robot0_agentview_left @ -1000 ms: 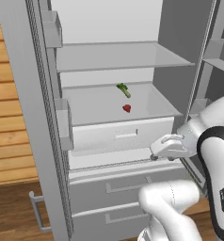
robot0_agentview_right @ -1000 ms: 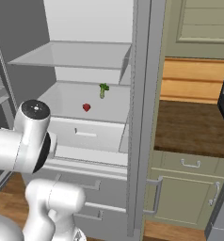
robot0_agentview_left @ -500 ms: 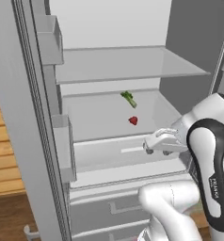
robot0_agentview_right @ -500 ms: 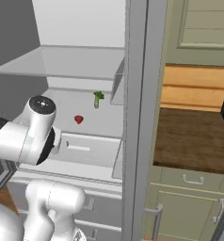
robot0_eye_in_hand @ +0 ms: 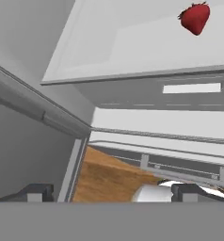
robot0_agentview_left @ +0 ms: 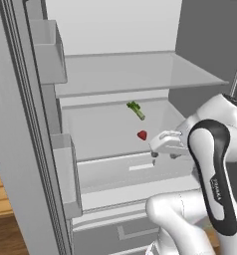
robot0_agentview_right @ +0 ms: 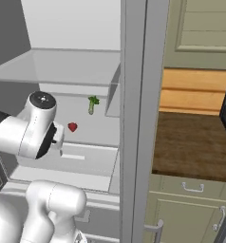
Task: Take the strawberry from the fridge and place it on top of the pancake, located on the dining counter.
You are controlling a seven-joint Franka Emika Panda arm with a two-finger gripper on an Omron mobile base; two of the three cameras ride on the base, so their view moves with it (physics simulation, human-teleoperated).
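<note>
The fridge (robot0_agentview_left: 130, 74) stands open before me, with pale grey shelves inside. The strawberry (robot0_agentview_left: 142, 135) is a tiny red berry lying on the lower shelf; it also shows as the strawberry (robot0_agentview_right: 72, 126) and, at the top right of the hand view, as the strawberry (robot0_eye_in_hand: 195, 18). My gripper (robot0_agentview_left: 163, 154) hangs just in front of that shelf's edge, slightly right of and below the berry. In the hand view the gripper (robot0_eye_in_hand: 114, 193) is open, its tips wide apart with nothing between them. The pancake and the dining counter are out of view.
A thin green vegetable (robot0_agentview_left: 136, 110) lies behind the berry on the same shelf. The left door's bins (robot0_agentview_left: 50, 50) jut in at the left. A drawer front (robot0_eye_in_hand: 191, 88) sits under the shelf. Right of the fridge wall is a brown worktop (robot0_agentview_right: 195, 147) over green cabinets.
The whole picture has shifted and grown: the base has driven closer to the fridge. The hand now sits nearer the lower shelf and the berry. The jaws stay open.
</note>
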